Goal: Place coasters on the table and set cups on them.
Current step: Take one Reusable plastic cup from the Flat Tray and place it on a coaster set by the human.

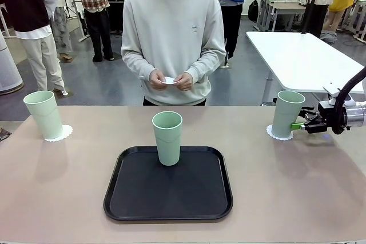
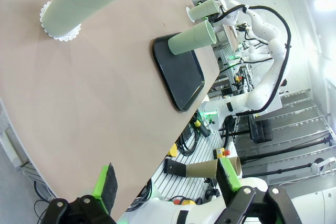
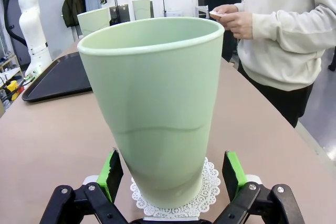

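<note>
Left pincer [image 2: 167, 179]: jaws spread wide, nothing between the green pads, nothing held. Seen in left wrist view off the near edge of the surface [image 1: 68, 187].

Left cup [image 1: 44, 115]: upright, long axis vertical, mouth up, wide end on top. Seated on left coaster [image 1: 62, 134], lace edge showing around the base. Well ahead of the left pincer, across bare surface. Left wrist view rolled, so the cup appears tilted there; front view confirms it upright.

Middle cup [image 1: 167, 137]: upright, mouth up, standing on the far part of the black tray [image 1: 131, 198], no coaster under it. Well apart from both pincers, farther from the left one than the left cup.

Third coaster [image 1: 170, 80]: held flat between the person's hands [image 1: 184, 82] at the far side, off the surface.

Right cup [image 1: 287, 113]: upright, mouth up, on right coaster [image 1: 273, 135]. Directly between the fingers of the right pincer [image 1: 297, 125], low on the cup near its base.

Right pincer: jaws fully spread, one pad on each side of the cup, nothing gripped. Front view gives just one green pad beside the base, contact unclear. Right wrist view gives both pads and a gap on each side, narrower at one pad, plus the coaster's scalloped rim under the cup.
</note>
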Robot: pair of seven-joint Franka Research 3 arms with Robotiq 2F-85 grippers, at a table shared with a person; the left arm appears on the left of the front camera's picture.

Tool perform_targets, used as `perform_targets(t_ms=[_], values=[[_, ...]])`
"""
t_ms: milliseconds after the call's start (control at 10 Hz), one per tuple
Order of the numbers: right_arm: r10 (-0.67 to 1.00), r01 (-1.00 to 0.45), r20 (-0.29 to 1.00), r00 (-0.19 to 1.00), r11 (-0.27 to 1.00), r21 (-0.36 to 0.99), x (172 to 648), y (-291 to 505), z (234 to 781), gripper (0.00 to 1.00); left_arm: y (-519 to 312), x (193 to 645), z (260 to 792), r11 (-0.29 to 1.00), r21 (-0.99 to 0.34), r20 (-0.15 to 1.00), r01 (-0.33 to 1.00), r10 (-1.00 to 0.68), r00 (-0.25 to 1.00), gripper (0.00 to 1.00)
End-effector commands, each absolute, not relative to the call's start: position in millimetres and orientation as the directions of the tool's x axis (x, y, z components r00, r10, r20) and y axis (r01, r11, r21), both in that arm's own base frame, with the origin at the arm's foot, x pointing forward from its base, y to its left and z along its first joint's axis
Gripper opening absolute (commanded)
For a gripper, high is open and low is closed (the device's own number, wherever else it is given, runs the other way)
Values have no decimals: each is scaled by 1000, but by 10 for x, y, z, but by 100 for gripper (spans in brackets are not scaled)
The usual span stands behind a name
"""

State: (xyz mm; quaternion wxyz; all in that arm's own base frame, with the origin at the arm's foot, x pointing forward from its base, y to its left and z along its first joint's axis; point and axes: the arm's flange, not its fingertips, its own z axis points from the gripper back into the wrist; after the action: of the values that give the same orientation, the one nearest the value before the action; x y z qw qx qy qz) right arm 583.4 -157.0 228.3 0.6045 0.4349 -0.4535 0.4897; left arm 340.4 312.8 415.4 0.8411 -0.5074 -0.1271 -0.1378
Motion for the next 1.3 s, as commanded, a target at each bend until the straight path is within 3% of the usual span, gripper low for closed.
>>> perform_targets(t_ms=[0, 300, 600, 1000, 1200], values=[[201, -984, 971, 131, 145, 103, 5904, -1678, 2317, 100, 3129, 3390, 4169, 448, -816, 359, 365, -103, 928, 100], [276, -980, 951, 139, 176, 92, 5763, -1837, 2460, 100, 3129, 3390, 4169, 448, -816, 359, 365, -103, 928, 100], [473, -975, 865, 168, 211, 74, 5369, -1866, 2958, 100, 3129, 3390, 4169, 448, -816, 359, 365, -103, 928, 100], [616, -877, 645, 451, 439, 194, 4860, -1361, 4124, 100, 3129, 3390, 4169, 448, -816, 359, 365, -103, 928, 100], [696, -851, 524, 491, 510, 120, 4660, -1071, 4531, 100, 3129, 3390, 4169, 448, -816, 359, 365, -103, 928, 100]])
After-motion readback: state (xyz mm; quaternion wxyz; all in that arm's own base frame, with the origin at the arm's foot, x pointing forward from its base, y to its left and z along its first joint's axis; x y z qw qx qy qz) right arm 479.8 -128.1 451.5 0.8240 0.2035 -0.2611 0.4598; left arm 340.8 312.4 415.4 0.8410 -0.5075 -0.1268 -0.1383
